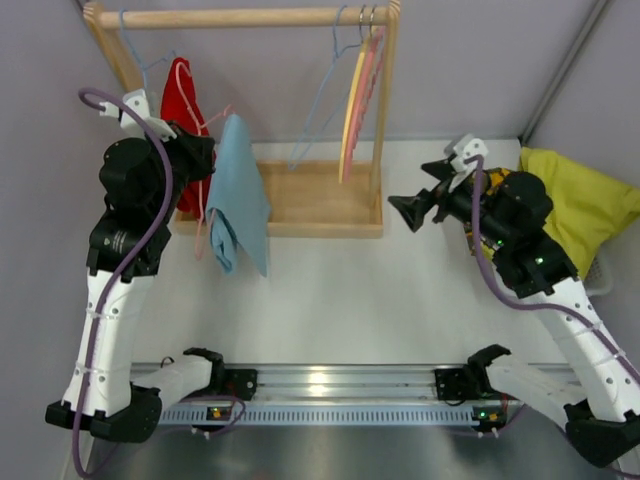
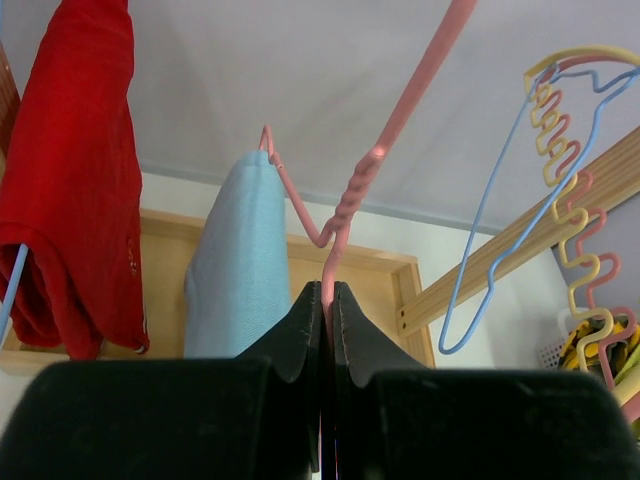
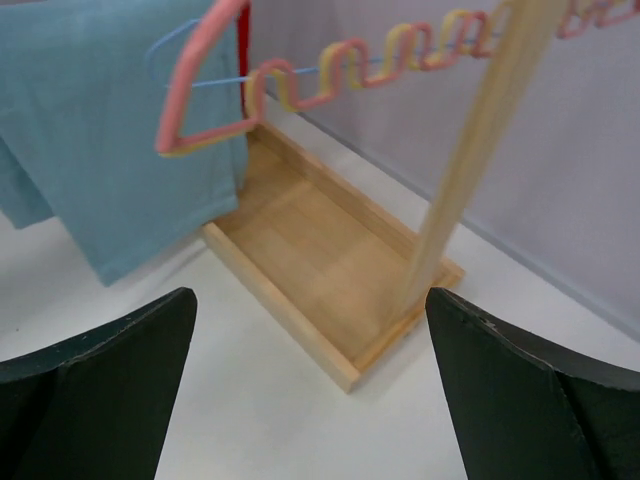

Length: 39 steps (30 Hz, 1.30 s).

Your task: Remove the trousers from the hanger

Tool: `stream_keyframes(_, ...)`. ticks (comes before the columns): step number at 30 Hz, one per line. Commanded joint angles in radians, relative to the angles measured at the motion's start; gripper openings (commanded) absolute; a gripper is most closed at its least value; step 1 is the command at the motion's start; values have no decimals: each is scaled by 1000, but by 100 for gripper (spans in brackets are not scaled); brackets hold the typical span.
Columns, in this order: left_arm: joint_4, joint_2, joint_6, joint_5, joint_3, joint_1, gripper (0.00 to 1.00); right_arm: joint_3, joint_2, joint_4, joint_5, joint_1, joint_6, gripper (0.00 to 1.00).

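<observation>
Far left, the red trousers (image 1: pixel 183 100) hang on the wooden rack (image 1: pixel 240 17). Our left gripper (image 2: pixel 328 300) has its jaws pinched tight on the pink hanger (image 2: pixel 345 200), which carries the light blue trousers (image 1: pixel 240 200). We'd hold it steady so our right gripper (image 1: pixel 408 212), jaws spread wide, can tug them off. The yellow-green cloth lies in and over the white basket far right.

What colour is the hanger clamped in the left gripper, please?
The hanger is pink; clearest in the left wrist view.

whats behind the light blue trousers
The red trousers hang on the rack just behind the light blue trousers, with the rack's wooden base beyond. The blue cloth covers the bar of its pink hanger; the hook, the neck and parts of both arms show, with the hanger pinched in the left gripper.
</observation>
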Motion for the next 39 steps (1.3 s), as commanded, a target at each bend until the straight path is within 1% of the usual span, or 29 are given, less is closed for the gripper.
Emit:
stream_keyframes(1, 193, -68, -45, 23, 55, 2, 0, 22, 45, 152, 223, 230, -56, 99)
stream_keyframes(2, 190, -71, -48, 25, 57, 2, 0, 27, 76, 195, 251, 284, -70, 99)
stream_keyframes(3, 185, -71, -48, 25, 63, 2, 0, 43, 96, 209, 304, 377, -101, 99)
stream_keyframes(5, 179, -74, -52, 28, 68, 2, 0, 65, 169, 241, 370, 470, -138, 100)
stream_keyframes(6, 176, -74, -56, 31, 71, 2, 0, 92, 200, 258, 436, 554, -155, 99)
stream_keyframes(8, 173, -74, -63, 37, 78, 2, 0, 119, 279, 291, 478, 623, -181, 99)
stream_keyframes(9, 171, -76, -63, 37, 81, 2, 0, 137, 306, 325, 506, 678, -199, 99)
stream_keyframes(11, 171, -77, -68, 39, 83, 2, 0, 151, 378, 367, 536, 726, -218, 99)
stream_keyframes(12, 170, -77, -68, 40, 86, 2, 0, 155, 399, 388, 555, 769, -228, 100)
stream_keyframes(13, 170, -79, -68, 40, 86, 2, 0, 157, 419, 442, 561, 784, -245, 99)
stream_keyframes(15, 168, -82, -71, 40, 91, 2, 0, 171, 482, 483, 588, 824, -265, 99)
stream_keyframes(16, 168, -83, -71, 42, 91, 2, 0, 178, 502, 521, 601, 837, -267, 99)
stream_keyframes(17, 167, -86, -71, 42, 94, 2, 0, 185, 545, 537, 612, 844, -267, 100)
stream_keyframes(20, 162, -90, -66, 37, 95, 2, 0, 217, 603, 572, 645, 861, -251, 99)
stream_keyframes(28, 164, -85, -95, 39, 108, 2, 0, 234, 697, 648, 625, 887, -241, 100)
stream_keyframes(34, 164, -70, -108, 39, 120, 2, 0, 274, 766, 620, 616, 912, -221, 99)
stream_keyframes(38, 164, -67, -129, 45, 131, 2, 0, 316, 838, 619, 659, 915, -225, 99)
stream_keyframes(39, 164, -65, -129, 48, 134, 2, 0, 351, 850, 609, 674, 915, -221, 99)
